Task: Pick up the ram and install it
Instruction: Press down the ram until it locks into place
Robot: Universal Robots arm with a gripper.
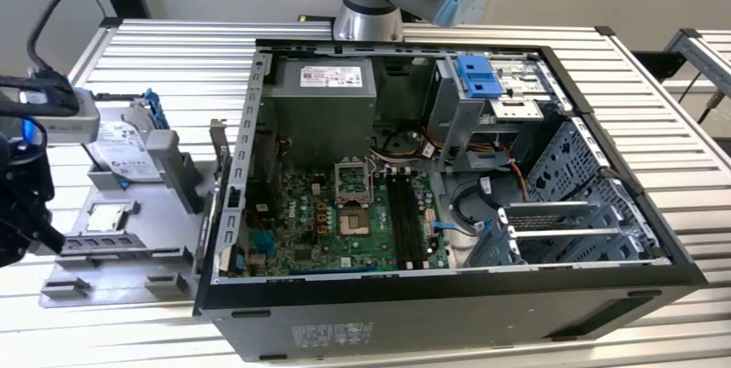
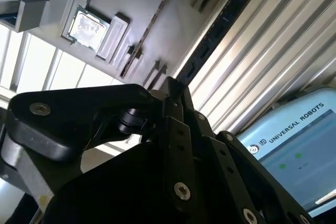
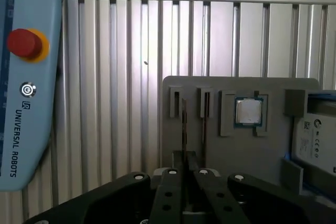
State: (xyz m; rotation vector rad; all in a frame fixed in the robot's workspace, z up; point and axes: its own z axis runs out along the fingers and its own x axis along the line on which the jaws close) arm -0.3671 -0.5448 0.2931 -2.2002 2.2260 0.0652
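In both wrist views the gripper (image 2: 176,95) has its fingers (image 3: 181,163) closed narrow on the ram (image 2: 215,32), a thin dark stick. It is above the grey parts tray (image 3: 210,145) on the worktop (image 1: 639,86), at the exterior view's left of the open computer case (image 1: 457,197).

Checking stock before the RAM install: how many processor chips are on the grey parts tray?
1. The processor chip sits in a recess of the grey tray, next to the hard drive. The arm may be hiding part of the tray.
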